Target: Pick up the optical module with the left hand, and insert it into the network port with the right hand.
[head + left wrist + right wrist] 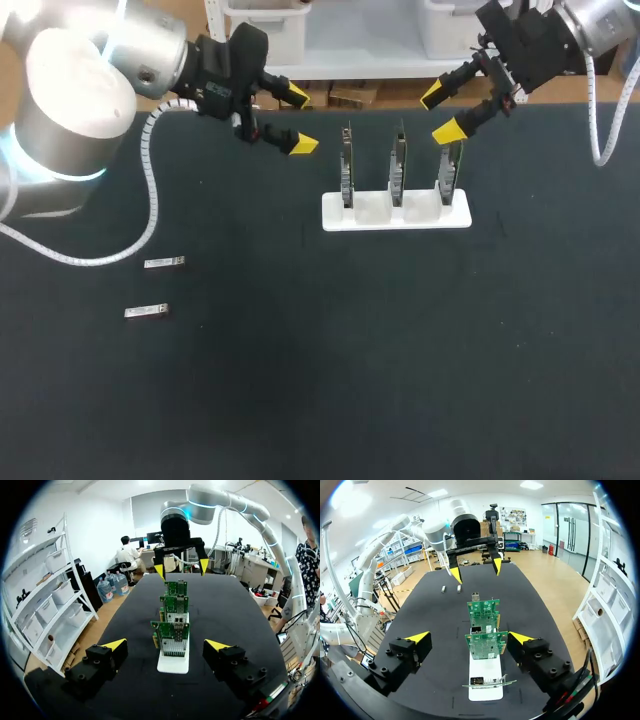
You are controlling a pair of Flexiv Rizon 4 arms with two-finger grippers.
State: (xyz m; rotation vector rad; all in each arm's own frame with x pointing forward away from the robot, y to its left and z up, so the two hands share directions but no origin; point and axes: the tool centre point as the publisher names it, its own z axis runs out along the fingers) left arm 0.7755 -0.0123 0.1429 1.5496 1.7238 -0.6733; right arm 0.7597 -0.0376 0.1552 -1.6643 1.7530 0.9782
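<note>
Network cards (396, 165) held upright in white holder (420, 218), presumably for insertion access. Optical modules (164, 263) lying flat leftward, awaiting pickup. Left gripper (300, 120) and right gripper (440, 114) spread open, empty.

Two slim silver optical modules, flat on the dark surface (300, 380), roughly parallel and a little apart: farther module (165, 263) and nearer module (146, 312), both well apart from the left end effector (299, 120), ungrasped. Three green network cards (397, 165) upright in a white holder (395, 215), in a row between both end effectors, last card just beside the right end effector (440, 113). Silver network port (174, 642) on the card facing the left end effector.
</note>
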